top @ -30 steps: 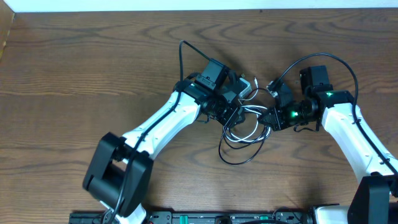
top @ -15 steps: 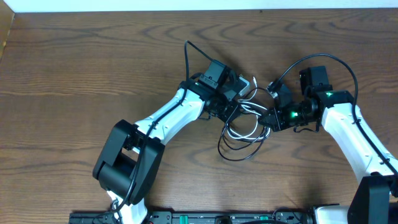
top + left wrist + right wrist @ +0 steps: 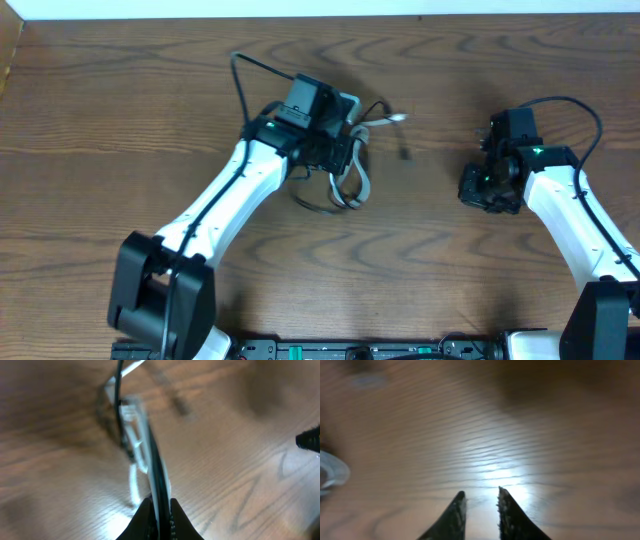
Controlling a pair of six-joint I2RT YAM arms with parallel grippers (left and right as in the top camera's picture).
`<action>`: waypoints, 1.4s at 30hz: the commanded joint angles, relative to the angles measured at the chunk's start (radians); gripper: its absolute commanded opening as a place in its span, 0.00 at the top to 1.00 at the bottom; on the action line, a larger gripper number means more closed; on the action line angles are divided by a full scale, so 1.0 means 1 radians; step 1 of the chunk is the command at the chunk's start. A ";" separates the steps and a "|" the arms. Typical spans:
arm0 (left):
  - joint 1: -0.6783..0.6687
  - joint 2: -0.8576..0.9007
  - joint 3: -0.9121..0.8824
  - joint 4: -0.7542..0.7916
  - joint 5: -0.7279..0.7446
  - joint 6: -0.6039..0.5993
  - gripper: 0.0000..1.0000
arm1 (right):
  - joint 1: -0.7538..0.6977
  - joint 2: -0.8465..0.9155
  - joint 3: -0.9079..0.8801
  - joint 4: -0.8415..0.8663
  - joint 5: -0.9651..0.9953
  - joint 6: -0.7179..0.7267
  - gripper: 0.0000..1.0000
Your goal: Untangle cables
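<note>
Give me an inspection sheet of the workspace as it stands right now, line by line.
Surface: wooden table, bare brown grain.
Job's things: black cable and white cable bunched together at the left gripper; a pale plug end trails toward the right.
Clutter: nothing seen.
Grippers: left gripper shut on both cables; right gripper slightly open, empty, apart from the cables.
Cables: a thick black arm wire arcs above each arm.
Surroundings: white strip along the far edge.
</note>
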 commanded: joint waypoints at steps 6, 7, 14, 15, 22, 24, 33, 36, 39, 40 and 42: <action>-0.009 -0.127 0.028 0.039 -0.012 -0.030 0.93 | 0.001 -0.009 -0.002 0.054 -0.021 -0.055 0.75; -0.009 -0.137 0.028 0.039 0.003 -0.031 0.92 | 0.001 -0.010 -0.002 0.077 -0.107 -0.105 0.73; -0.008 -0.181 0.028 0.049 0.025 -0.128 0.93 | 0.012 -0.009 -0.002 0.252 -0.660 -0.281 0.48; -0.008 -0.182 0.028 0.055 0.031 -0.149 0.92 | 0.021 -0.009 -0.002 0.271 -0.678 -0.281 0.46; -0.008 -0.182 0.028 0.115 0.143 -0.266 0.93 | 0.140 0.004 -0.002 0.370 -0.565 -0.177 0.40; -0.008 -0.182 0.028 0.126 0.148 -0.284 0.93 | 0.168 0.014 -0.002 0.396 -0.510 -0.129 0.40; -0.008 -0.182 0.028 0.125 0.164 -0.294 0.93 | 0.245 0.082 -0.002 0.491 -0.292 0.032 0.45; -0.008 -0.182 0.028 0.126 0.163 -0.294 0.93 | 0.249 0.113 -0.002 0.482 -0.197 0.058 0.51; -0.005 -0.182 0.028 0.126 0.158 -0.288 0.93 | 0.238 0.130 -0.002 0.409 -0.014 0.164 0.59; 0.002 -0.183 0.028 0.125 0.145 -0.286 0.93 | 0.232 0.134 -0.002 0.376 0.048 0.200 0.59; 0.019 -0.188 0.028 0.125 0.112 -0.286 0.93 | 0.214 0.138 -0.002 0.312 0.136 0.230 0.59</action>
